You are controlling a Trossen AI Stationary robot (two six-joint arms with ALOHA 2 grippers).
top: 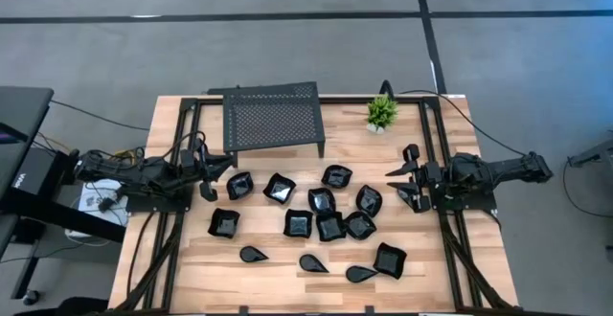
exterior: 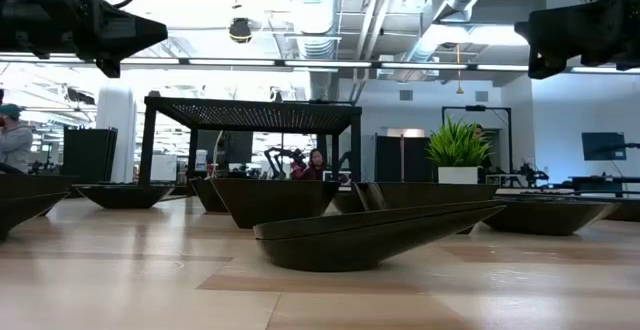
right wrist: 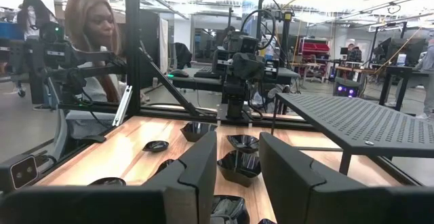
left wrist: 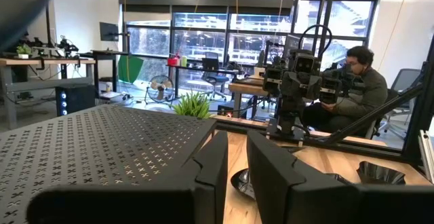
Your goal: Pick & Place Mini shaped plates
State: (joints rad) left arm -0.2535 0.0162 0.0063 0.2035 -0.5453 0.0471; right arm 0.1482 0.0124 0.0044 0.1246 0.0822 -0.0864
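Note:
Several glossy black mini plates lie flat on the wooden table, spread around its middle (top: 321, 201): wavy-edged squares (top: 389, 259), roundish ones, and teardrop ones (top: 313, 262) along the near side. In the low view a teardrop plate (exterior: 370, 238) sits closest. My left gripper (top: 218, 177) hovers open at the table's left side, beside the leftmost plates (top: 238, 185). My right gripper (top: 402, 177) hovers open at the right side, just right of a roundish plate (top: 369, 199). Each wrist view shows its own fingers parted, left (left wrist: 234, 176) and right (right wrist: 237, 176), with plates (right wrist: 239, 166) lying beyond.
A black perforated metal stand (top: 273, 115) stands at the table's far side, left of centre, with a small green potted plant (top: 381, 113) to its right. Black frame rails (top: 433, 144) run along both table sides. People sit beyond the table in the wrist views.

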